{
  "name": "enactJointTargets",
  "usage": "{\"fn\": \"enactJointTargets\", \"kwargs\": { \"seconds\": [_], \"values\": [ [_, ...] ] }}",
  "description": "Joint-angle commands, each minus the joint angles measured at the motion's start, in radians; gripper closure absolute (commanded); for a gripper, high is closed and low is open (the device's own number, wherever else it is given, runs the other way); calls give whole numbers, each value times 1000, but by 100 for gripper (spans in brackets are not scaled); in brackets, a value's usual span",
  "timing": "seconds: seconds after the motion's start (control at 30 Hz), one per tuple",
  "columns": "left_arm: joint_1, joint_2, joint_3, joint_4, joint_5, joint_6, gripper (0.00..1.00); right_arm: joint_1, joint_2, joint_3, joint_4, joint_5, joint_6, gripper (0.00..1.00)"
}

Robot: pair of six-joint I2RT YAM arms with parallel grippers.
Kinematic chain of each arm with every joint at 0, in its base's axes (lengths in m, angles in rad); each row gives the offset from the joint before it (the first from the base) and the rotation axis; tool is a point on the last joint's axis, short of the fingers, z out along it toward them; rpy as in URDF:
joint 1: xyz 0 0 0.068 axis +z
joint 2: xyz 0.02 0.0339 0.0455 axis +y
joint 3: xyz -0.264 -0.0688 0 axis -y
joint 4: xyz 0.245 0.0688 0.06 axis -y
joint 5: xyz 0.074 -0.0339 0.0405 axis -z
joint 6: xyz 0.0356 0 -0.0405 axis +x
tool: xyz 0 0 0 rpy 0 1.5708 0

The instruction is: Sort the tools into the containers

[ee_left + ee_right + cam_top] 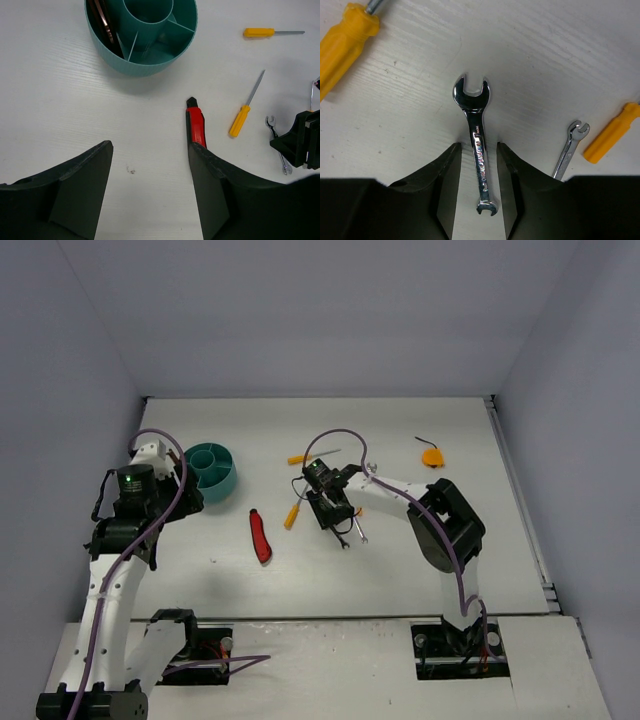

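Observation:
The round teal tub [100, 40] stands at the back left, with dark and copper-coloured tools [102, 22] in one compartment. My left gripper [150, 150] hangs open over bare table just in front of it, holding nothing. The red-and-black folding knife [196, 122] lies beside its right finger. My right gripper [478, 146] is down on the table, jaws open on either side of a silver wrench [476, 140] that lies flat, with a gap at each side. A thinner wrench [570, 147] lies to the right. Two orange-handled screwdrivers [292, 513] [300, 457] lie near the middle.
A small orange object with a dark cord [431, 456] lies at the back right. Walls close in the table on the left, the back and the right. The right arm's elbow [445, 525] sits right of the tools.

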Motion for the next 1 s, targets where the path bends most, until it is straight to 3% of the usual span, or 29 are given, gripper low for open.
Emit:
{"fn": "enactJointTargets", "kwargs": {
  "seconds": [0.0, 0.7, 0.77, 0.87, 0.97],
  "values": [
    [-1, -14, 17, 53, 19, 15, 41, -1, 80, -33, -178, 1, -76, 70],
    [-1, -5, 15, 72, 74, 14, 41, 7, 65, -97, -217, -91, -140, 71],
    [-2, -8, 13, 80, 81, 10, 41, 7, 75, -99, -216, -94, -143, 77],
    [-3, -8, 15, 87, 96, -11, 41, 9, 81, -90, -208, -108, -155, 98],
    [-7, -5, 24, 89, 112, -39, 41, 11, 70, -82, -197, -96, -158, 100]
  ]
}}
